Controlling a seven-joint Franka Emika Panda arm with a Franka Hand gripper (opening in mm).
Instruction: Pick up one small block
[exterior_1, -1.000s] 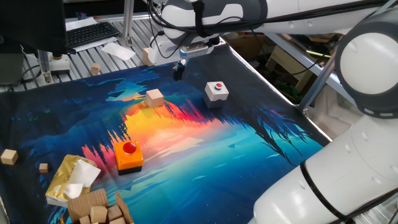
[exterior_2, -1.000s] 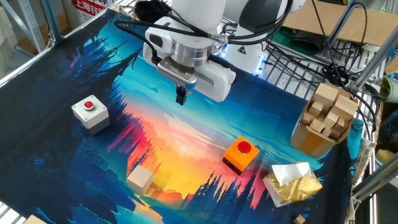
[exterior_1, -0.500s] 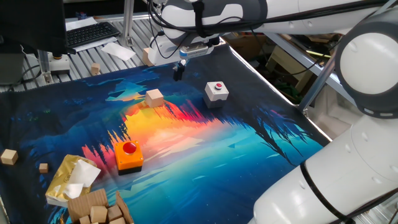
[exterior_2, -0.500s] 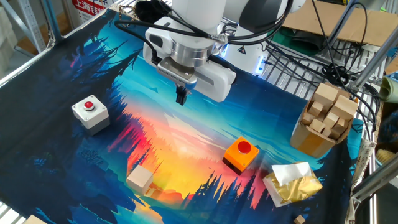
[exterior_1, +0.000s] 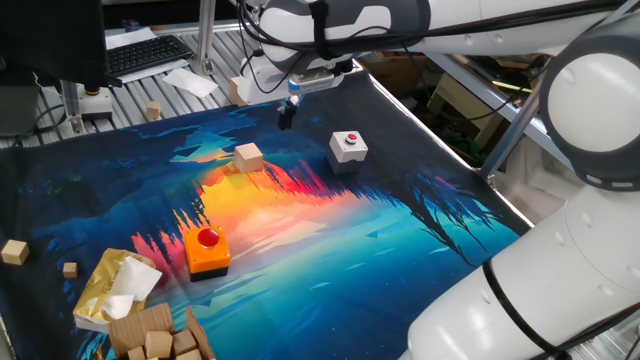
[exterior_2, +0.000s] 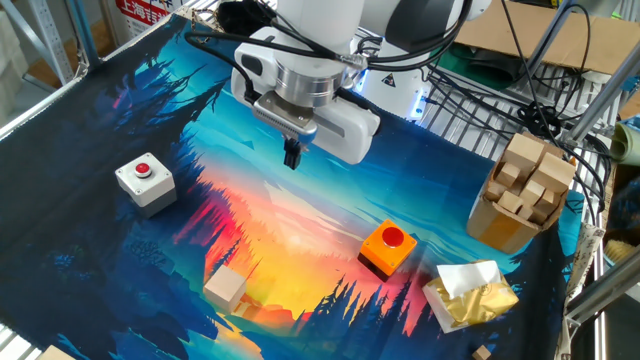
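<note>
The small block is a pale tan wooden cube lying on the colourful mat; it also shows in the other fixed view near the front edge. My gripper hangs above the mat, well away from the block, between it and the white red-button box. In the other fixed view my gripper points down with its dark fingers pressed together and nothing between them. The white box stands to its left there.
An orange box with a red button sits on the mat. A cardboard holder of browner cubes and a crumpled yellow-white packet lie at the mat's edge. A tinier wooden cube lies on the mat. A keyboard lies behind.
</note>
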